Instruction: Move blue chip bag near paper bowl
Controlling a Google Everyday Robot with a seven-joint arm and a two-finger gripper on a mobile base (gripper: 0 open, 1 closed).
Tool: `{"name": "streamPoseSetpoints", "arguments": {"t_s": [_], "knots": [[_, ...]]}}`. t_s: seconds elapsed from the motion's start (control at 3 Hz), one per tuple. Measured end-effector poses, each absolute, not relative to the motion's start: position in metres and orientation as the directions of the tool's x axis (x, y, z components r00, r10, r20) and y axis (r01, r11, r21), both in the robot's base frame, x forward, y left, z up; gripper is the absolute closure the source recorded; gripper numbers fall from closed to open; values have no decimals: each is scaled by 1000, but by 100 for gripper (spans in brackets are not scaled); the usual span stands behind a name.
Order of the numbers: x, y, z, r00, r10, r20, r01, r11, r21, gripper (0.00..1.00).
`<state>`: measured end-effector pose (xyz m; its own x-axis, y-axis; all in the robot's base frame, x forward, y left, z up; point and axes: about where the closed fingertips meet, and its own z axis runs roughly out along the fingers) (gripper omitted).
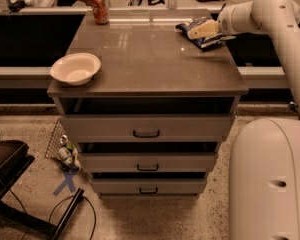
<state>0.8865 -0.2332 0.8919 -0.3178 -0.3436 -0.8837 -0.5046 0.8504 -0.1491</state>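
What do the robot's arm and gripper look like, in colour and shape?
The arm is smooth, glossy white, built of thick rounded tubes with a bulbous joint. The gripper, at the blue chip bag on the far right of the cabinet top, is a cream-coloured tapering wedge. No cables show.

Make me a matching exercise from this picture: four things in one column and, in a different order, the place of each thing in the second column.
Things
1. blue chip bag
2. paper bowl
3. orange soda can
4. gripper

Places
A. front left corner of the cabinet top
B. standing at the back edge, left of the middle
C. lying on the top at the back right
D. at the end of the white arm, right at the bag

Pairs: 1-C, 2-A, 3-B, 4-D
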Motion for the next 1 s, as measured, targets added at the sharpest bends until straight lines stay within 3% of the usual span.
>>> {"name": "streamPoseSetpoints", "arguments": {"t_s": [0.33,1.0], "knots": [[903,-234,864,-371,-305,-877,-482,871,-99,0],[917,-229,837,-421,-265,-867,-459,887,-48,41]]}}
